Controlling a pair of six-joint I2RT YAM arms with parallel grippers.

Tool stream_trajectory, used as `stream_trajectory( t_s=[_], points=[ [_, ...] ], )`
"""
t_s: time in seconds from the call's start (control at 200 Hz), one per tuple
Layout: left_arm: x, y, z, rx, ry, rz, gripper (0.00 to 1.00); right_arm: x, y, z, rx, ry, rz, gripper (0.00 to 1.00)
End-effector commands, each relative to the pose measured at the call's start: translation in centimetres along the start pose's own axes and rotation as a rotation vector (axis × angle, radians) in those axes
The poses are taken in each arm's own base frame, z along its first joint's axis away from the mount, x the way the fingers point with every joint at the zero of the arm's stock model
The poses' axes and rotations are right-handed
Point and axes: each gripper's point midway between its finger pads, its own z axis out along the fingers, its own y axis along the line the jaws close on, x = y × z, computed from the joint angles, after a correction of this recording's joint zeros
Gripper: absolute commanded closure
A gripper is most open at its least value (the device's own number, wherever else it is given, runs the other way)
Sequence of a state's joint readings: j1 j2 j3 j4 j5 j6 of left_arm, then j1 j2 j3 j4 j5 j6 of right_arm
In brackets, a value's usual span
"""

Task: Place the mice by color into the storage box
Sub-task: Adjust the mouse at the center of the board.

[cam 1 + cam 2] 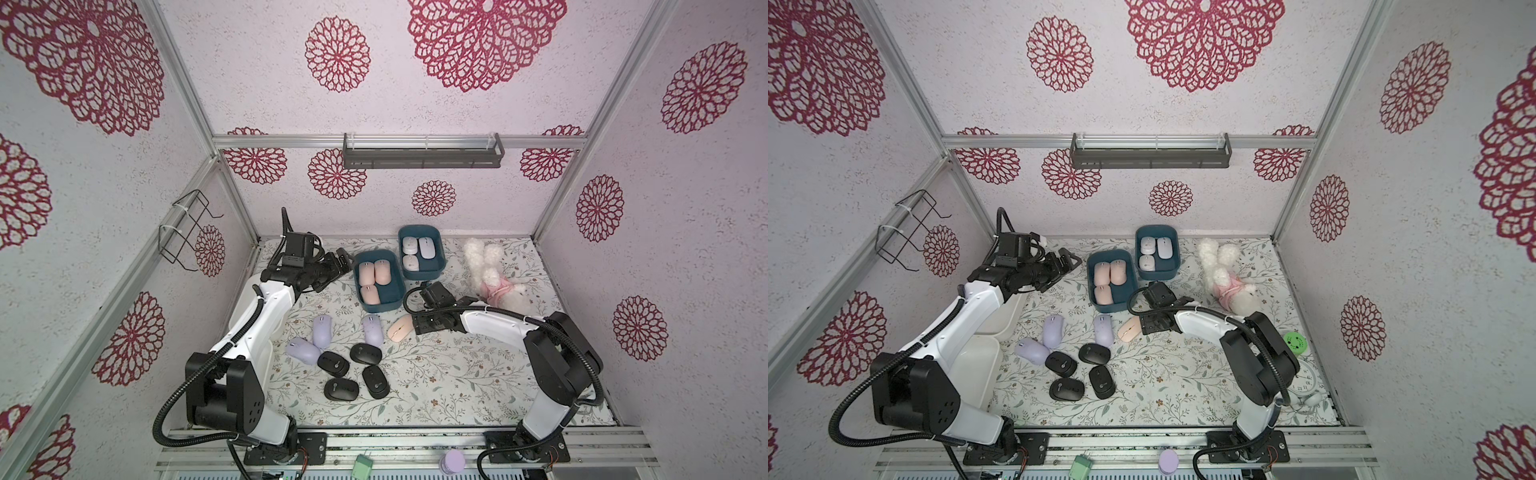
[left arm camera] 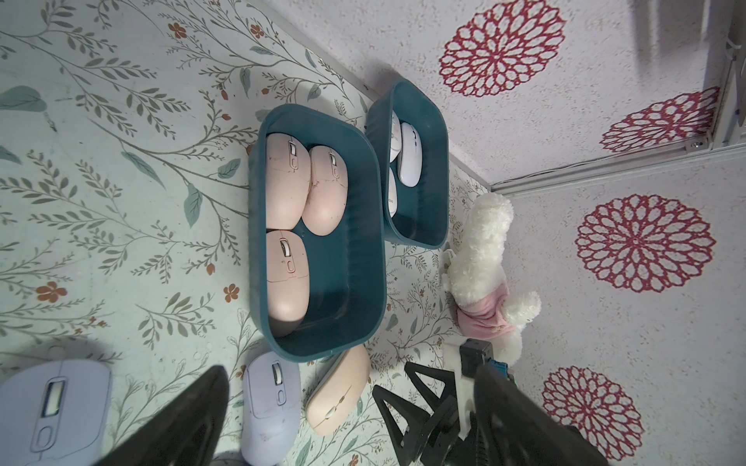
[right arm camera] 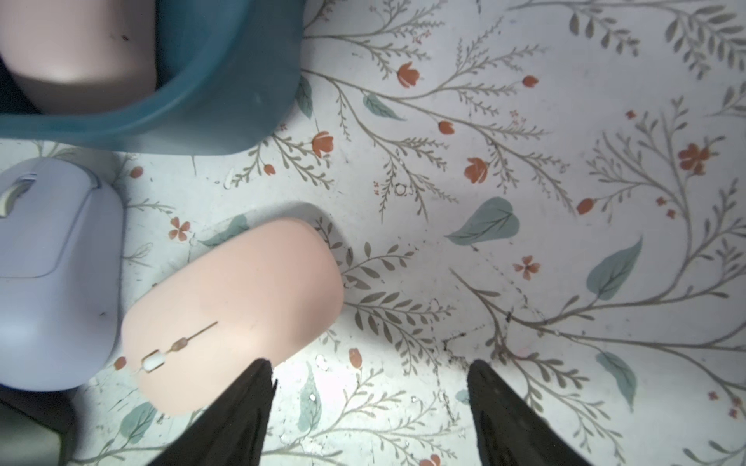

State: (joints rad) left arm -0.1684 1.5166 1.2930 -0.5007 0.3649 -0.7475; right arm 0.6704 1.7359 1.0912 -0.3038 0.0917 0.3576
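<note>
The right gripper [image 3: 369,363] is hovering with its fingers wide apart and empty, one tip at the edge of the loose peach mouse [image 3: 242,306], which is lying on the tabletop [image 3: 524,161] near the teal box [image 3: 226,101] holding three peach mice [image 1: 374,278]. The left gripper [image 1: 341,261] is hanging beside that box, fingers spread wide, holding nothing.

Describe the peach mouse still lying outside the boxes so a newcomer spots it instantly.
Find the nearer teal box holding three peach mice. Just in front of its corner, on the floral table, lies the loose peach mouse, between a lilac mouse and the open right end effector. It is the only peach one outside a box.
</note>
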Motion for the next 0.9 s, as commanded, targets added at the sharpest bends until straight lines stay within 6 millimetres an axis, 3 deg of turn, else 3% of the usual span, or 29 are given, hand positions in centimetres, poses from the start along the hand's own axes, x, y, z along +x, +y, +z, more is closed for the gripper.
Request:
stream_trajectory(
  t_s=[0.0, 0.215, 0.555, 0.686, 0.891],
  points=[
    [-0.6, -0.7, -0.9, 0.006, -0.027, 0.028, 0.03, 0.1, -0.2, -0.7, 0.009, 0.041, -0.057, 0.19],
    [-0.7, -0.3, -0.7, -0.003, -0.025, 0.024, 0.03, 0.1, 0.3, -0.1, -0.013, 0.080, -0.125, 0.13],
    [-0.8, -0.4, -0.8, 0.001, -0.024, 0.025, 0.03, -0.1, 1.8, 1.1, -0.061, 0.123, -0.207, 0.16],
    [-0.8, -0.3, -0.8, -0.001, -0.025, 0.024, 0.03, 0.6, 1.3, 0.4, -0.034, 0.118, -0.207, 0.16],
    [-0.9, -0.3, -0.9, 0.005, -0.026, 0.020, 0.03, 3.5, 0.9, 0.0, 0.010, 0.145, -0.266, 0.14]
  ],
)
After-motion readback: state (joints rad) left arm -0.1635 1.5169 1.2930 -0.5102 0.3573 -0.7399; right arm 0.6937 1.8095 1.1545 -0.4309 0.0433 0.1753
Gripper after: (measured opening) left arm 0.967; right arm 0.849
